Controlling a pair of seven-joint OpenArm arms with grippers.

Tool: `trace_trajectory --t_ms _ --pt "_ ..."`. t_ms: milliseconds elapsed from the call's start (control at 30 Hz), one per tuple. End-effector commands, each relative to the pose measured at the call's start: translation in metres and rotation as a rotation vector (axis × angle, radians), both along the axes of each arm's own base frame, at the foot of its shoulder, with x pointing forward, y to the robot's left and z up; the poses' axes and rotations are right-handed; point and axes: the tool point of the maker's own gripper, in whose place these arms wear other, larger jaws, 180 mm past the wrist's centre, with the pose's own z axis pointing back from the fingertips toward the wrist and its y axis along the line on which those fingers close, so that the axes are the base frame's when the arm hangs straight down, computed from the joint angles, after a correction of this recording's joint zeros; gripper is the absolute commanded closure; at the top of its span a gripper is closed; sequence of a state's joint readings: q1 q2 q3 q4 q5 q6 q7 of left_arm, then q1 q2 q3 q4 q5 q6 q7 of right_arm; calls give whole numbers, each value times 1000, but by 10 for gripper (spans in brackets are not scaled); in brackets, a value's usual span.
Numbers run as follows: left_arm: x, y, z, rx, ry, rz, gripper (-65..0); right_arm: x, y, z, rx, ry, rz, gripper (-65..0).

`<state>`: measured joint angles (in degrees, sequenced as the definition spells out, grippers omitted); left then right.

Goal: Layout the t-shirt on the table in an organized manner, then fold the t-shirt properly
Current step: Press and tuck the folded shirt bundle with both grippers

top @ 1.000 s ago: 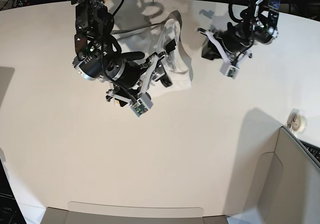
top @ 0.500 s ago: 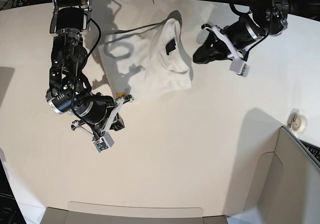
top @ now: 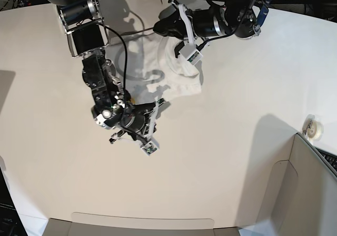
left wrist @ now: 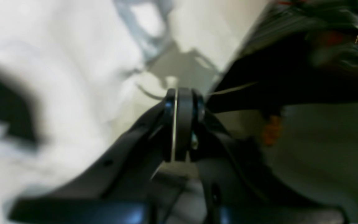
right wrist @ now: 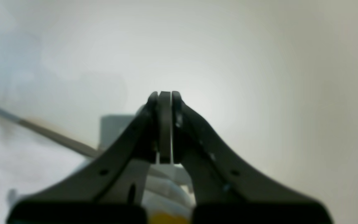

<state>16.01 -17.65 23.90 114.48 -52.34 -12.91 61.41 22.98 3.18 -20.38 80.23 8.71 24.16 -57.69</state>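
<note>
Table (top: 221, 157): broad matte white top filling most of the base view, bare across the lower half. Shirt (top: 179, 83): white, lying mostly flat, folded into a compact shape at upper centre of the base view; a small yellow bit of print shows at its lower-left edge, dark neck label blurred at left of the left wrist view. Judged light, limp and non-slippery on the matte top; it should drape and drag rather than slide cleanly, and folds will trap layers. Best holds look like the free edges — hem corners at the lower edge of the shirt, or the shoulder seams beside the collar — pinching one layer only. Right gripper (top: 156, 107): centre-left, at the lower-left edge of the shirt; in its wrist view the jaws are pressed together (right wrist: 165, 124), nothing seen between them. Left gripper (top: 159, 26): top centre, over the shirt's upper edge; jaws closed (left wrist: 182, 124), no cloth visibly caught, though the view is blurred.
</note>
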Motion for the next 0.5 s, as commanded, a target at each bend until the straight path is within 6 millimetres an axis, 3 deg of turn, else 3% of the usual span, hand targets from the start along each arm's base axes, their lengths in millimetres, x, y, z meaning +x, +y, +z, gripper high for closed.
trace_trajectory --t_ms 0,133,467 --pt "3 3 -2 17 -1 17 0 10 0 12 -12 -51 5 0" --pt "10 21 -26 138 18 77 0 -1 1 -3 -53 -37 20 0" --pt "31 52 -44 317 19 218 0 -32 -27 4 -129 -51 13 0"
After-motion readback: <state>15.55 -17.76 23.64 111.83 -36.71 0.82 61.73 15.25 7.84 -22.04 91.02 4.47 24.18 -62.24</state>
